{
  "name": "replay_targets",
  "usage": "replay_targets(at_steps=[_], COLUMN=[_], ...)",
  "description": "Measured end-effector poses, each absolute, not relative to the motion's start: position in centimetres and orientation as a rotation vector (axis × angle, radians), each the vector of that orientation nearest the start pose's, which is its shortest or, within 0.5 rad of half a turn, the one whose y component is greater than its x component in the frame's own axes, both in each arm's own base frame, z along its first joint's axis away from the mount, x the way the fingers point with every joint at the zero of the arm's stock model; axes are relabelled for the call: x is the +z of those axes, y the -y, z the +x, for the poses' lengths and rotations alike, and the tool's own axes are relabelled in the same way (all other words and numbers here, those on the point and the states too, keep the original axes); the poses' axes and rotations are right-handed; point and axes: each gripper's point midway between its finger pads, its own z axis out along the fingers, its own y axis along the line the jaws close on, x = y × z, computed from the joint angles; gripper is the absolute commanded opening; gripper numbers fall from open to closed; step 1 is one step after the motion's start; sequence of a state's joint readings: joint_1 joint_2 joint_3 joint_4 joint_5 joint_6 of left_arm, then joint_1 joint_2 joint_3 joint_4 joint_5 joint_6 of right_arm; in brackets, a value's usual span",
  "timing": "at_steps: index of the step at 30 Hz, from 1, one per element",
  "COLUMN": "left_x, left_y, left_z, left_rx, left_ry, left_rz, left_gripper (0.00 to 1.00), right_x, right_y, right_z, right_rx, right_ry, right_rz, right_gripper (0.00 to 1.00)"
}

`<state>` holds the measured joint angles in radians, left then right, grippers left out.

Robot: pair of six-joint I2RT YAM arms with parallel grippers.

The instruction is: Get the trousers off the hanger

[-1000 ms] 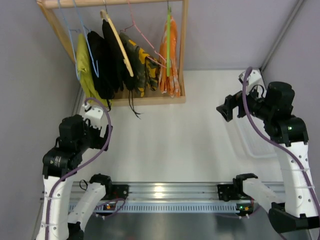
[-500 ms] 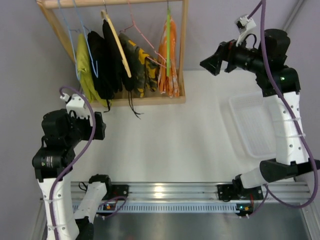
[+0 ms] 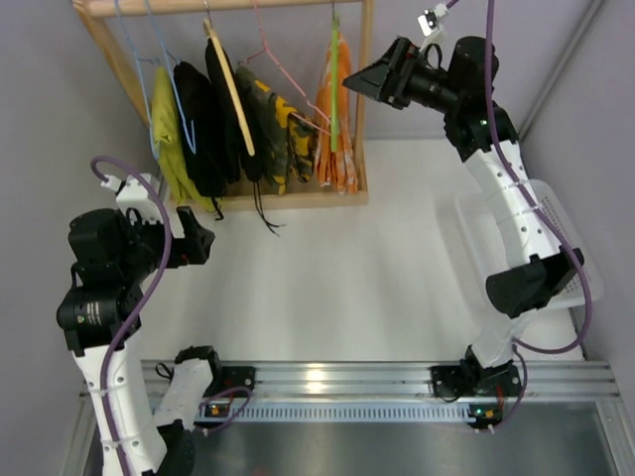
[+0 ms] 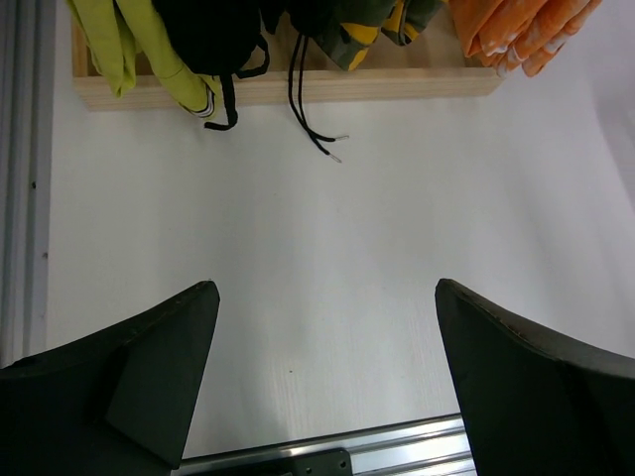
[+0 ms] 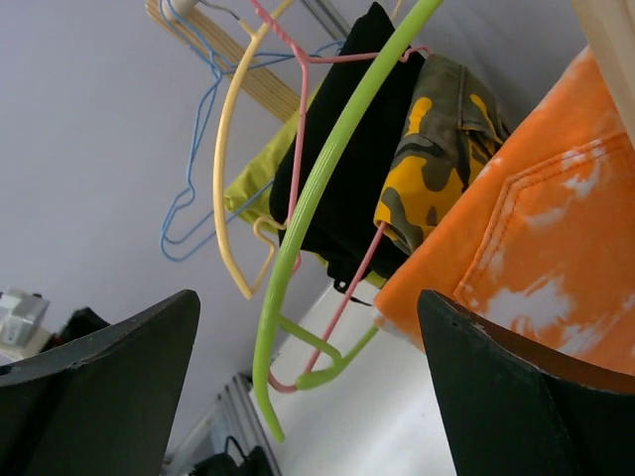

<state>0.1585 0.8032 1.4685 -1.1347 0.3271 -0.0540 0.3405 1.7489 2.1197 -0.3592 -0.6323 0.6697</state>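
Spread wide and empty at both right gripper (image 3: 362, 79) and left gripper (image 4: 327, 288).
Close ahead of right gripper: hanger (image 5: 327, 169), with trousers (image 5: 536, 248) hung ahead-right. Far ahead-right of left gripper, only hems in view.

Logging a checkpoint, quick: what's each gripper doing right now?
Left gripper: open, holding nothing.
Right gripper: open, holding nothing, facing the hanger.
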Motion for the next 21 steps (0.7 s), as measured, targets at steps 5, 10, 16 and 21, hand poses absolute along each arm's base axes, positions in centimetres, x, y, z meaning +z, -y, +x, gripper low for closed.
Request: replay_targets(at_steps=[5,10,16,21], left_x=[35.7,35.6,35.7,35.7], left_y=[3.0,3.1,3.1,3.1], left_z=[19.6,19.3,19.2,19.2], left_rx=[-0.290,-0.295,-0.294,-0.296], left_ry=[-2.025,-2.011,-2.006,-2.005], left_rz=[-0.023,-0.033,-0.034,-0.034], left_gripper=[0.97,0.97,0.98,0.98], right_x=[48.2,46.9,46.4,46.8], right_y=[-29.5,-32.3,-34.7,-34.8], right_z=[42.4,42.5,41.5,41.4], right_rx=[1.368,1.449,1.515,1.541], right_ry=[-1.698,-1.734,-1.755,-1.750], right_rz=[-0.176,-0.154,-0.165,-0.145], right_gripper=[0.83,0.73,0.51,0.40])
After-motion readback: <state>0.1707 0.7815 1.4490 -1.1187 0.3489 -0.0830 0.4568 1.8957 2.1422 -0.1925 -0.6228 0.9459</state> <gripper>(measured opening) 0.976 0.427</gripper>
